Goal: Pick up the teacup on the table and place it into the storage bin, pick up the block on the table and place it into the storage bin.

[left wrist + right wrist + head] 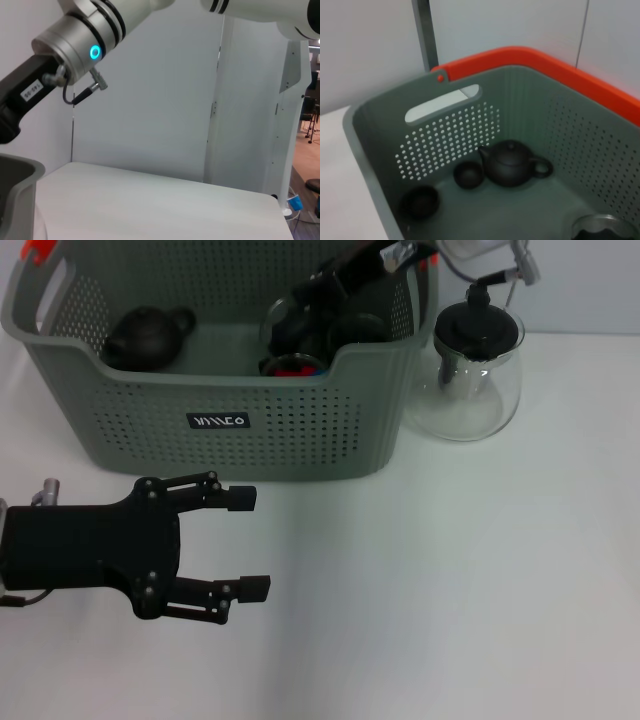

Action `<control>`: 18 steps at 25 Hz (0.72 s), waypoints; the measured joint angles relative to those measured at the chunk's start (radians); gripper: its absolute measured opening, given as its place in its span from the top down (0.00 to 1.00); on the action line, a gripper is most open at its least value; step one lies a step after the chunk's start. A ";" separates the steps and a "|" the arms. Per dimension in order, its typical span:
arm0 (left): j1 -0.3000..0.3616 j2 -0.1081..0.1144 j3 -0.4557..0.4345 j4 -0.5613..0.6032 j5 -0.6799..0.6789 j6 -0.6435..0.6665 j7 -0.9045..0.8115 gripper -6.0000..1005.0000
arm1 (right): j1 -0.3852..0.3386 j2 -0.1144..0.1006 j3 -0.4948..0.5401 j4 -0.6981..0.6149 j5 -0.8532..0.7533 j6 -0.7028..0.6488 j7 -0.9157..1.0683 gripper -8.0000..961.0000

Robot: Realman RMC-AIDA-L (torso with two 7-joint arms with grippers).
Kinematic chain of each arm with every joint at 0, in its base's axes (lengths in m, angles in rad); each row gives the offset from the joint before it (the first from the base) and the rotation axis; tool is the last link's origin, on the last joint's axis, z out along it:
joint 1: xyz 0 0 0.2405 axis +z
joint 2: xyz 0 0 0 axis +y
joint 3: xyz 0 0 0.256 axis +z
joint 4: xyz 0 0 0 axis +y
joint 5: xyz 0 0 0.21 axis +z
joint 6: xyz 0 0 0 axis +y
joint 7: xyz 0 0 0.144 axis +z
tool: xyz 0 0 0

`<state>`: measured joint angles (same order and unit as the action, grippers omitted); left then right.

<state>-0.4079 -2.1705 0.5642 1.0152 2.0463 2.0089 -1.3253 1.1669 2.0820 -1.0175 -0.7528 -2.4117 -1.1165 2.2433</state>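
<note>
storage bin (470,125) holds a dark teapot (512,164) and what look like two teacups (468,175).

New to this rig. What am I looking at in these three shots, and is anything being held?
It is a two-armed robot with a camera on its head and one on each wrist.

Head view: the left gripper hovers open and empty over the white table, in front of the grey-green bin. A glass teapot stands beside the bin. The right gripper reaches down into the bin; whether it holds anything cannot be told.

Left wrist view: looks across the table and shows the right arm and a corner of the bin.

Right wrist view: looks into the bin, showing a dark teapot and small dark cups on its floor.
</note>
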 joint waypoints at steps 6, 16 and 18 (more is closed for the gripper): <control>0.000 0.000 -0.004 0.000 0.000 0.001 0.001 0.09 | -0.010 0.001 -0.026 0.004 -0.003 0.023 0.010 0.54; -0.005 0.001 -0.006 -0.001 -0.007 0.000 -0.003 0.09 | -0.100 0.016 -0.030 -0.156 0.044 -0.022 -0.036 0.21; -0.007 0.001 -0.007 -0.002 -0.011 0.001 -0.008 0.09 | -0.166 0.020 -0.040 -0.253 0.135 -0.058 -0.075 0.06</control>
<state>-0.4151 -2.1690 0.5574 1.0136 2.0349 2.0100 -1.3332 1.0010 2.1023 -1.0580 -1.0057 -2.2767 -1.1745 2.1687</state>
